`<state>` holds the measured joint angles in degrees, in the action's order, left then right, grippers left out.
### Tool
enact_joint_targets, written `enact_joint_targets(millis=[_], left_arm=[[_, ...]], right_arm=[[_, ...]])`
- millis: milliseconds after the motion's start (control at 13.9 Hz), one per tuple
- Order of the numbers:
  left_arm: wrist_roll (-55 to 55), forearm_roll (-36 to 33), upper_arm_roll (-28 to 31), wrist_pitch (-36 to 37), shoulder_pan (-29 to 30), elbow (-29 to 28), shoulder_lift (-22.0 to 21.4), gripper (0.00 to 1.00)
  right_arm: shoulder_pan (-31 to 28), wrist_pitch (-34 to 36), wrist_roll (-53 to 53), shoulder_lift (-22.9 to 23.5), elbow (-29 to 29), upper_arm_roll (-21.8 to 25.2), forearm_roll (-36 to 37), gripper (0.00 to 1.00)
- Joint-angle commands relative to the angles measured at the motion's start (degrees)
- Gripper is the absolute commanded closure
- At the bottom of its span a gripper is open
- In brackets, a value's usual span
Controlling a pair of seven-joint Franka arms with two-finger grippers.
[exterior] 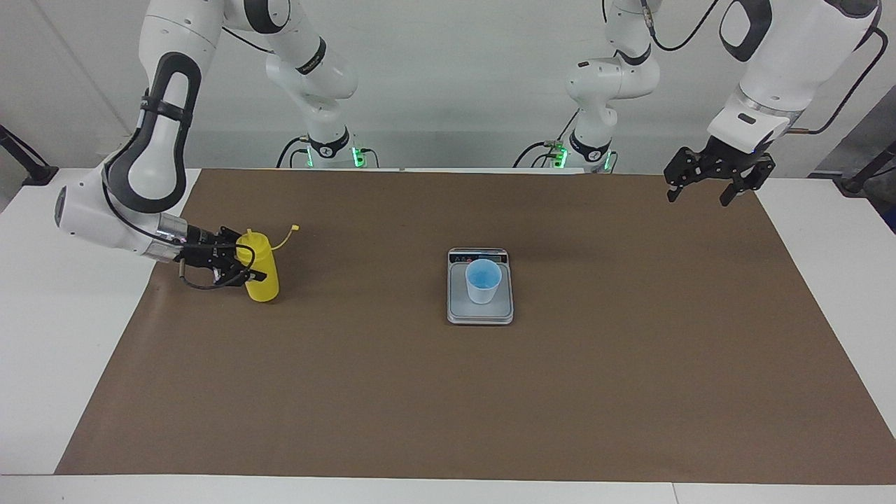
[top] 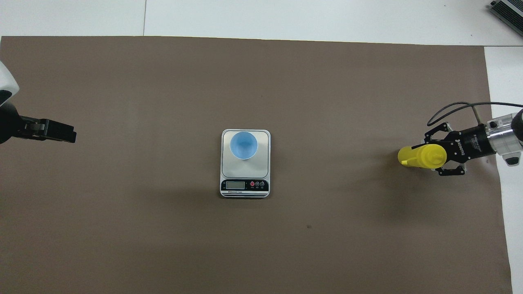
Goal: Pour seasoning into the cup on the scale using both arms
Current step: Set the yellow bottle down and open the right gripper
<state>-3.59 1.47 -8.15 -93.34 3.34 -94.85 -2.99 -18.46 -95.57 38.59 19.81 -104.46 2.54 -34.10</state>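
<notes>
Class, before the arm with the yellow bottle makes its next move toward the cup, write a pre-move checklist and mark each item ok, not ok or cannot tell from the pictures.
1. Right gripper shut on the seasoning bottle: ok.
2. Bottle cap off the nozzle, hanging on its tether: ok.
3. Cup upright on the scale, mouth open upward: ok.
4. Brown mat between bottle and scale free of obstacles: ok.
5. Left gripper open and waiting over the mat's edge at the left arm's end, away from the cup: ok.
6. Scale display reads zero: cannot tell.
</notes>
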Motion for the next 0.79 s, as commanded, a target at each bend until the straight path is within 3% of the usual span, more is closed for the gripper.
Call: enact_joint_targets(millis=[0,72,431,719], left_arm=[[-0.3,0.5,0.5,-1.4,-0.4,-2.4,-2.0,0.0],[-0.4,0.5,0.4,-1.4,-0.4,-2.4,-1.9,0.0],[-0.4,0.5,0.4,-1.5,-0.4,-2.4,-2.0,0.0],[-0.4,0.5,0.5,-1.5,-0.4,-2.4,-1.9,0.0]], right_arm=[[-1.6,1.0,-2.1,-0.4,0.0,-0.4,-2.3,0.66],[-1.8,0.7,-2.0,-0.7,0.0,-0.3,-1.6,0.01],[-3.4,-0.6,-3.4,-2.8,0.6,0.0,1.4,0.0],[-3.4,-2.5,-14.1,-4.8,0.7,0.4,10.8,0.0]])
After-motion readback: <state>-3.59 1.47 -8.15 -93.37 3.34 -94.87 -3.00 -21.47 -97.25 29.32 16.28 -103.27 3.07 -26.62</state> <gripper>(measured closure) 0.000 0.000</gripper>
